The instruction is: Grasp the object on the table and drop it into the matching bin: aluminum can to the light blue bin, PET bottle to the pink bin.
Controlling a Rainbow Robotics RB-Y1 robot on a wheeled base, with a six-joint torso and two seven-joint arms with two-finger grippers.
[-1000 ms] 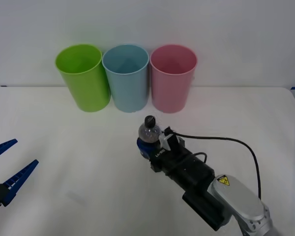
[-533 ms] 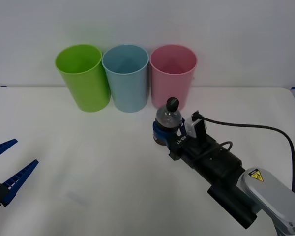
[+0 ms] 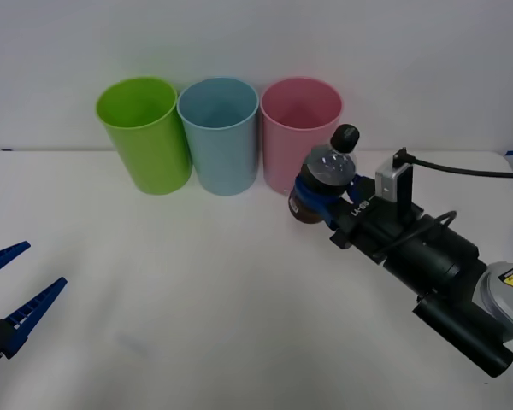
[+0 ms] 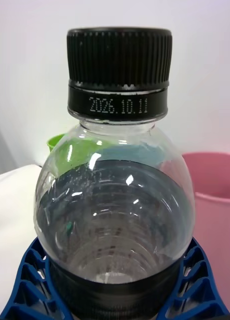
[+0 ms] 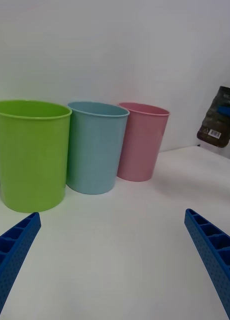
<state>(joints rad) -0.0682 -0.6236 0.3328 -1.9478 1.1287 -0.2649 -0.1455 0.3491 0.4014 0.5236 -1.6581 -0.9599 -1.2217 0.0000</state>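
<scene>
- The left tool (image 3: 13, 299) is being kept at the lower left of the frame, well above the table (image 3: 171, 290), its blue fingers spread and empty, probably so that it is out of the way.
- The PET bottle (image 3: 325, 181) is being pinched round its dark lower half by the right tool (image 3: 318, 201), right of centre in the frame; it is being held clear of the table, cap tilted up and to the right.
- The bottle is being held just in front of the pink bin (image 3: 299, 137), below its rim, so more height is judged to be needed.
- The light blue bin (image 3: 219, 137) and the lime green bin (image 3: 145, 135) are standing further left along the back row.
</scene>
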